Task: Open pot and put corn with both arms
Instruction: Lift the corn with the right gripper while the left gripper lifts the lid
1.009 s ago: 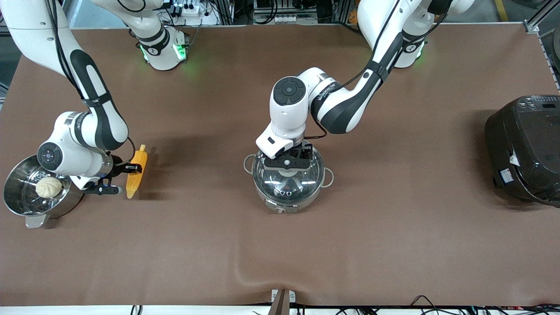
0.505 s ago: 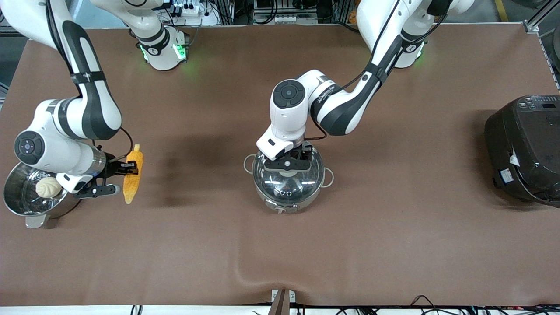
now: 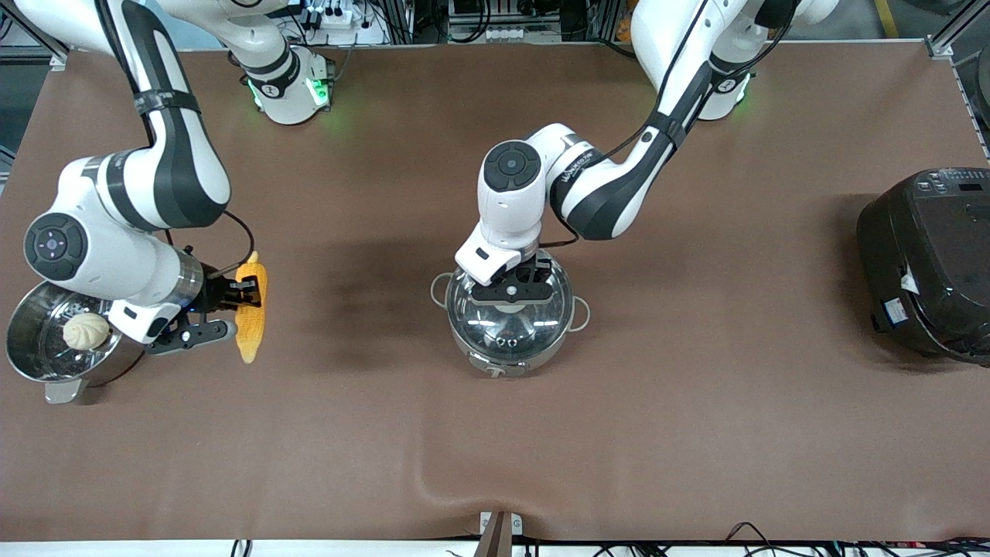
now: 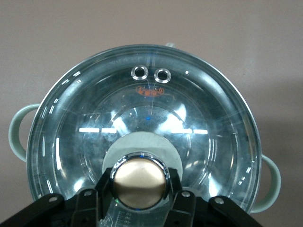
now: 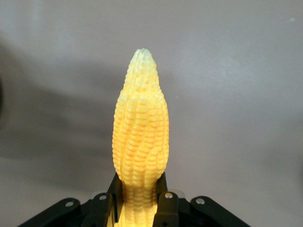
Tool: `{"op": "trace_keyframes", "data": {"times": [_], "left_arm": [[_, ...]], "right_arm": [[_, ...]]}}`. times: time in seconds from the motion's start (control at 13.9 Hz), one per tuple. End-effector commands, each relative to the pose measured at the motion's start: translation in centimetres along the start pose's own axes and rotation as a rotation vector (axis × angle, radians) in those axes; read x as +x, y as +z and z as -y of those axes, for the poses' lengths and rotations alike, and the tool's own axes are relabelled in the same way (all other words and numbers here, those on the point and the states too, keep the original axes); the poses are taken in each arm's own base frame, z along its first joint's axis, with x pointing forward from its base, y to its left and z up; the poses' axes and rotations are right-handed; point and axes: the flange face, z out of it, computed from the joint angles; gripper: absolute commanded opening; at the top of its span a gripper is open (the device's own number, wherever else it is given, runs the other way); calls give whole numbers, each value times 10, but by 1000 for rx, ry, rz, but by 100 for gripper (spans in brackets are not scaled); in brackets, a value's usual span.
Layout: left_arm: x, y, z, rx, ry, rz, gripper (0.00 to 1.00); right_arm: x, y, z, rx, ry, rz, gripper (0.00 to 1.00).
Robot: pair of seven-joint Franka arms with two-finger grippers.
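- Your right gripper [image 3: 246, 309] is clamped on the corn [image 3: 251, 311], its two fingers [image 5: 166, 203] pressed against the thick end of the cob.
- The right wrist view shows you the corn [image 5: 140, 142] sticking straight out from the fingers, its tapered tip pointing away from the gripper, with bare table under it.
- You hold the corn in the air over the brown table [image 3: 696, 433], just beside the steamer pot [image 3: 35, 363] at the right arm's end of the table.
- That steamer pot is open, and you can see a pale bun [image 3: 85, 331] lying inside it.
- Your left gripper [image 3: 510, 290] sits on top of the pot [image 3: 510, 317], which stands near the middle of the table with its glass lid [image 4: 142, 118] on.
- In the left wrist view your fingers [image 4: 105, 189] close around the copper knob [image 4: 139, 183] of the lid, one on each side and touching it.
- A black rice cooker [image 3: 928, 263] stands at the left arm's end of the table, well apart from the pot.
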Motion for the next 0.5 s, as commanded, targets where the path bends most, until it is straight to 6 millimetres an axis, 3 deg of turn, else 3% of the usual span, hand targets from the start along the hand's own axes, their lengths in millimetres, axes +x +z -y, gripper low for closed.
{"op": "trace_keyframes", "data": {"times": [0.0,0.22,0.29,0.43], "left_arm": [[6,-43,0,-21,-40,-51,0],[10,-97,16,-16,-69,-65,0],[23,-112,34,-21,-106,-68,0],[61,-139,92,-26,-212,-69,0]], "right_arm": [[3,-7,31,25,30,-10,0],[6,-11,46,26,30,-20,0],[6,-10,52,27,32,-19,0],[4,-9,92,21,38,-14,0]]}}
